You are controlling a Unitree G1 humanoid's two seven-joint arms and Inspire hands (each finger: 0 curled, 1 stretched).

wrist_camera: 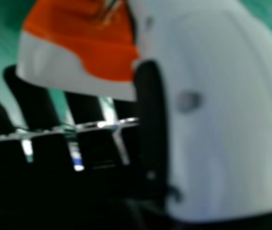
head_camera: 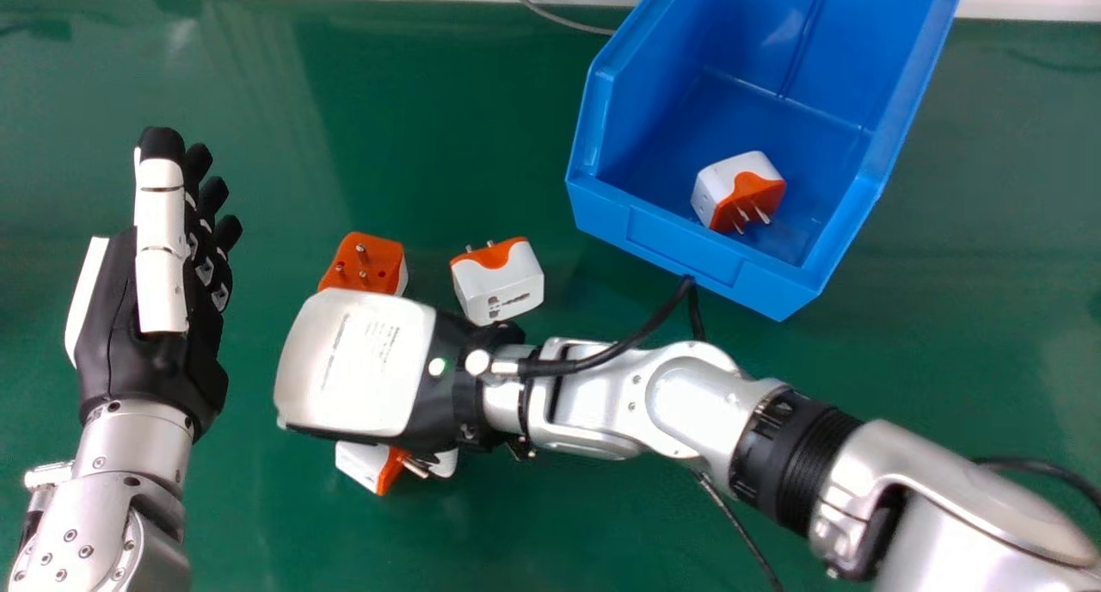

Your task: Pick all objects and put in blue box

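Adapter (head_camera: pixel 359 463) is partly under the right robot hand (head_camera: pixel 361 364), whose grip I cannot tell.

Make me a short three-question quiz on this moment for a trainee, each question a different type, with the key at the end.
1. True or false: the blue plastic box holds one white-and-orange plug adapter.

2. Multiple choice: where is the left robot hand?
A) inside the box
B) at the head view's left, fingers straight
C) curled round an adapter

3. Fill in "toward" or "away from": the loose adapter nearest the box has its metal pins pointing ____ the robot.

Key: 1 true; 2 B; 3 away from.
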